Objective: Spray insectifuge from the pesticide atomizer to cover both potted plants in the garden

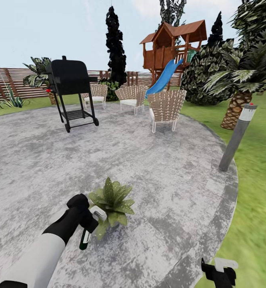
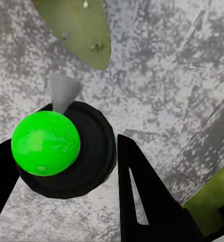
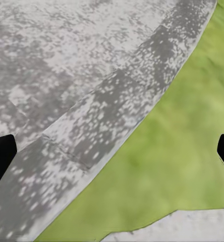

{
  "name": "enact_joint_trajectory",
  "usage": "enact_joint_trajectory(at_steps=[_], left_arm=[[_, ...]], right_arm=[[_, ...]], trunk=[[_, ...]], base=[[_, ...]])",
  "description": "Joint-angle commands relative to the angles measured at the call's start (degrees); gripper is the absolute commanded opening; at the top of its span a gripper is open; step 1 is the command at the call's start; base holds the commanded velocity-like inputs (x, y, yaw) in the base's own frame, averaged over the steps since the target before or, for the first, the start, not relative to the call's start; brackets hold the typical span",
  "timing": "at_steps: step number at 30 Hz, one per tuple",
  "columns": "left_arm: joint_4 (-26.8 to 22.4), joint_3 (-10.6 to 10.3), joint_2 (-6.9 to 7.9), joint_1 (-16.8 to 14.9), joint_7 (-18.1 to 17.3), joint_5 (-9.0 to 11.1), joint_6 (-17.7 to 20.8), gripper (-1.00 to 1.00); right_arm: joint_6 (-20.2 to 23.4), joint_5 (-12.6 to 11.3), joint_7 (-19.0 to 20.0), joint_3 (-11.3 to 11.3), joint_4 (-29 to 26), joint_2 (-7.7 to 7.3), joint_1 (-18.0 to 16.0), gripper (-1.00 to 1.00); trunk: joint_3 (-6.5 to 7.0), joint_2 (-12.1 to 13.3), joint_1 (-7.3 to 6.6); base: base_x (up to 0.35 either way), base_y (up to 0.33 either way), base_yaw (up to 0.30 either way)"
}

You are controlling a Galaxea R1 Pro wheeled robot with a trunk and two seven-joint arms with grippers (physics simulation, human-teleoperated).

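On the round grey patio [image 1: 157,168], the robot's left gripper [image 1: 85,216] grips the sprayer [image 1: 86,237], fingers [image 2: 142,201] closed on its dark round body, which hangs from the hand just beside a potted plant [image 1: 112,202] at the 6 o'clock edge of the head view. Seen along the wrist, the sprayer shows a bright green round end [image 2: 45,143] and a small grey nozzle [image 2: 64,92], with a green leaf [image 2: 79,30] of the plant just beyond it over the paving. The right gripper [image 1: 221,272] hangs low at 5 o'clock over the patio's curved edge and the lawn [image 3: 177,151], its fingers spread wide and holding nothing. A black grill [image 1: 71,90] stands at 11 o'clock, wicker chairs [image 1: 165,108] near 12, a wooden play tower [image 1: 171,44] with a blue slide [image 1: 163,78] behind them, and a grey post light [image 1: 237,136] at 3 o'clock
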Motion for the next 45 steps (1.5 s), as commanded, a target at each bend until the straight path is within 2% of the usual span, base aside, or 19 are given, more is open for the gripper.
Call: enact_joint_trajectory(at_steps=[1,7,10,12,13,14,15,16,17,19,23,29,35,39,45], left_arm=[[-0.1,-0.1,-0.06,0.0,-0.6,-0.6,0.2,-1.00],[-0.2,-0.1,-0.07,0.0,-0.8,-0.3,0.2,-1.00],[-0.1,-0.2,0.24,-0.4,-3.6,-0.3,0.2,-1.00],[0.4,-1.5,0.59,-2.1,-7.7,-0.5,0.2,-1.00],[0.6,-3.0,0.64,-2.9,-9.3,-1.7,0.2,-1.00],[0.6,-3.6,0.61,-3.0,-9.7,-2.9,0.2,-1.00],[0.7,-4.3,0.43,-3.0,-10.1,-5.1,0.2,-1.00],[0.8,-4.6,0.23,-2.8,-10.4,-8.1,0.2,-1.00],[0.8,-4.5,0.26,-2.8,-10.6,-9.5,0.3,-1.00],[0.5,-4.5,0.45,-2.9,-12.2,-10.8,0.3,-1.00],[0.2,-4.5,0.50,-2.9,-14.0,-11.3,0.3,-1.00],[0.2,-4.3,0.53,-2.8,-14.2,-11.4,0.4,-1.00],[0.2,-4.0,1.02,-2.7,-14.3,-11.4,0.5,-1.00],[0.2,0.6,1.33,-2.4,-14.2,-11.6,0.4,-1.00],[0.2,1.5,1.26,-2.3,-14.1,-11.7,0.4,-1.00]], right_arm=[[-0.2,0.6,-0.2,-0.3,0.1,0.01,0.0,1.00],[-0.1,0.6,-0.2,-0.3,0.1,0.01,0.0,1.00],[-0.1,0.6,-0.2,-0.3,0.1,0.01,0.0,1.00],[-0.1,0.6,-0.2,-0.3,0.1,0.01,0.0,1.00],[-0.1,0.6,-0.2,-0.3,0.1,-0.01,0.0,1.00],[-0.1,0.6,-0.2,-0.3,0.1,-0.03,0.0,1.00],[-0.1,0.6,-0.2,-0.3,0.1,-0.08,0.0,1.00],[-0.1,0.6,-0.2,-0.3,0.1,-0.18,0.0,1.00],[-0.1,0.6,-0.2,-0.3,0.1,-0.22,0.0,1.00],[-0.1,0.7,-0.2,-0.3,0.1,-0.26,0.0,1.00],[-0.1,0.7,-0.1,-0.3,0.1,-0.33,0.0,1.00],[-0.1,0.6,-0.2,-0.3,0.1,-0.26,0.0,1.00],[-0.1,0.6,-0.2,-0.3,0.1,-0.12,0.0,1.00],[-0.1,0.6,-0.2,-0.3,0.1,-0.08,0.0,1.00],[-0.1,0.6,-0.2,-0.3,0.1,-0.08,0.0,1.00]], trunk=[[-0.06,0.0,0.00],[-0.06,0.0,0.00],[-0.06,0.0,0.00],[-0.06,0.0,0.00],[-0.06,0.0,0.00],[-0.06,0.0,0.00],[-0.06,0.0,0.00],[-0.06,0.0,0.00],[-0.06,0.0,0.00],[-0.06,0.0,0.00],[-0.06,0.0,0.00],[-0.06,0.0,0.00],[-0.06,0.0,0.00],[-0.06,0.0,0.00],[-0.06,0.0,0.00]], base=[[0.030,-0.102,0.278],[0.005,-0.019,0.278],[0.000,-0.001,0.273],[0.000,0.000,0.119],[0.000,0.000,0.033],[0.000,0.000,0.021],[0.000,0.000,0.011],[0.047,-0.081,0.004],[0.102,-0.156,0.002],[0.144,-0.204,0.001],[0.156,-0.231,0.000],[0.019,-0.267,0.003],[-0.109,-0.272,0.235],[0.017,-0.163,0.277],[0.016,-0.012,0.278]])
